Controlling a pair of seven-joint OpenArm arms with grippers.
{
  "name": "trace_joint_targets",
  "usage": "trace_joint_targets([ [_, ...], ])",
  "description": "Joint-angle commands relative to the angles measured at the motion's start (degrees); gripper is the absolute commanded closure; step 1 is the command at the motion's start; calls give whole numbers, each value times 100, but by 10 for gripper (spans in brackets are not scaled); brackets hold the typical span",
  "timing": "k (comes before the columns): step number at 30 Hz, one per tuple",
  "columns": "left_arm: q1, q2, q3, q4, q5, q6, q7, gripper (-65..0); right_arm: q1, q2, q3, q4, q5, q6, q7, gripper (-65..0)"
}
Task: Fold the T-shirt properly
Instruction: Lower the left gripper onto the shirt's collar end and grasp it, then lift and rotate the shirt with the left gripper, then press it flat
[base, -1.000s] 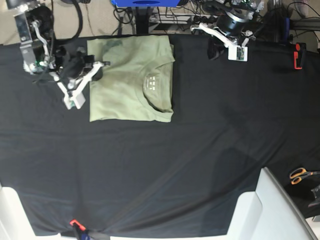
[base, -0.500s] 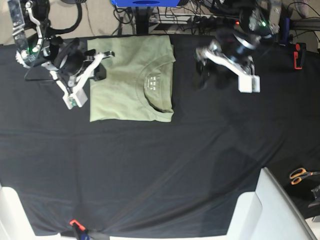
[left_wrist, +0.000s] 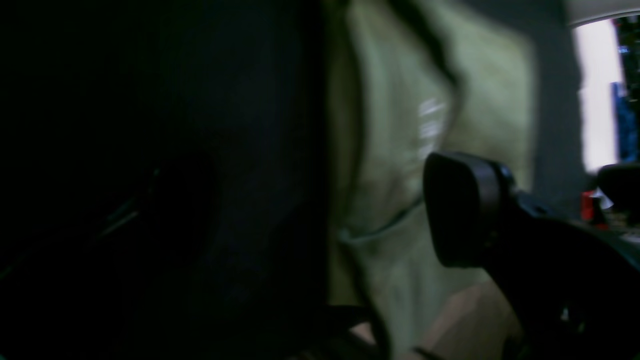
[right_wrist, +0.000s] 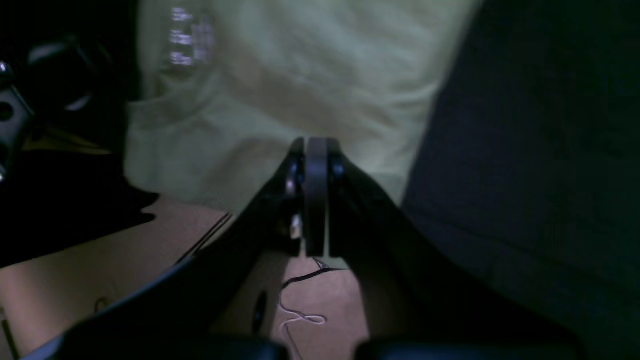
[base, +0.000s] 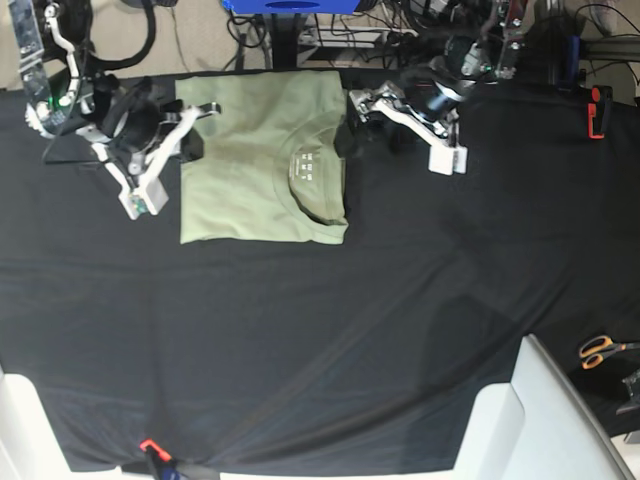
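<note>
The T-shirt (base: 262, 158) shows a white collar label (base: 303, 164), unreadable. Left pincer (base: 358, 108), now spread wide and empty, has swung toward nine o'clock; right pincer (right_wrist: 316, 150) closed, empty.

A robotics lab: black-clothed table (base: 330, 340), cable tangle (base: 390, 30) behind, orange scissors (base: 600, 350) aside

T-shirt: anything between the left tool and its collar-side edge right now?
Nothing visible. In the base view the left tool sits open right at the collar-side edge of the folded T-shirt, with only bare black table cloth around it. The right tool, shut, is at the opposite edge.
</note>
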Motion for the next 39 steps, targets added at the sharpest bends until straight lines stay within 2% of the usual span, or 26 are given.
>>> trace_joint_targets([
  [1, -112, 22, 125, 6, -69, -58, -46, -650, 40, 31, 26, 90, 85, 47, 95, -2],
  [14, -807, 171, 899, -1076, -69, -58, -54, -650, 49, 31, 35, 90, 85, 47, 104, -2],
  [16, -930, 171, 1013, -1269, -78, -58, -54, -569, 49, 31, 35, 90, 85, 47, 104, -2],
  [18, -1044, 171, 1110, -1410, -78, -58, -54, -448, 40, 31, 176, 90, 85, 47, 104, -2],
  [20, -1062, 171, 1127, -1445, -78, -58, -54, -293, 5, -4, 483, 90, 93, 56, 104, -2],
  [23, -1114, 162, 1127, -1427, -87, -58, -46, -3, -4, -4, 879, 90, 93, 56, 104, -2],
  [29, -1510, 101, 1145, -1419, -60, -58, 16, 0, -83, -4, 1565, 81, 93, 65, 95, -2],
  [34, -2547, -207, 1382, -1419, 36, -58, 1458, 0, -118, -4, 1679, 2, 102, 65, 95, -2],
  [39, -3673, -427, 2710, -1471, 1056, -58, 2170, 0, -118, -30, 1670, -235, 111, 65, 95, -2],
])
